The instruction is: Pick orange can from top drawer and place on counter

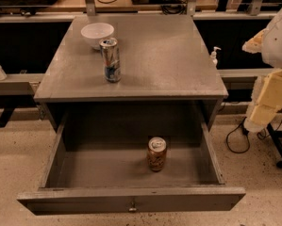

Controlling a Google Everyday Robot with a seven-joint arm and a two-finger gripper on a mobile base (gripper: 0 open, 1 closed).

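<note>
1. While the top drawer (131, 199) of a grey cabinet stands pulled fully out toward the viewer, the orange can (156, 153) stands upright on the drawer floor, with its silver top and pull tab facing up.
2. That can sits toward 2 o'clock from the middle of the drawer floor, nearer the back wall than the front panel and apart from every wall.
3. A small metal knob (132, 205) sits at the centre of the drawer's plain front panel, at 6 o'clock in the view.
4. Above the drawer, the flat, slightly glossy grey surface (169, 55) of the cabinet fills the upper middle of the view.
5. A tall, slim silver-and-blue can (111, 59) stands upright on the surface, toward 9 o'clock from its middle.
6. A white bowl (97, 33) sits just behind that slim can, toward 11 o'clock on the surface; whether the two touch cannot be told.
7. The robot's tool (269, 100) is at 3 o'clock, at the right edge of the view. It appears as pale yellow blocky parts below a rounded white arm (281, 34). It is off to the side of the cabinet and well apart from the orange can. It is wide open.
8. A small white pump bottle (215, 55) stands at 2 o'clock, just beyond the surface's right edge.
</note>
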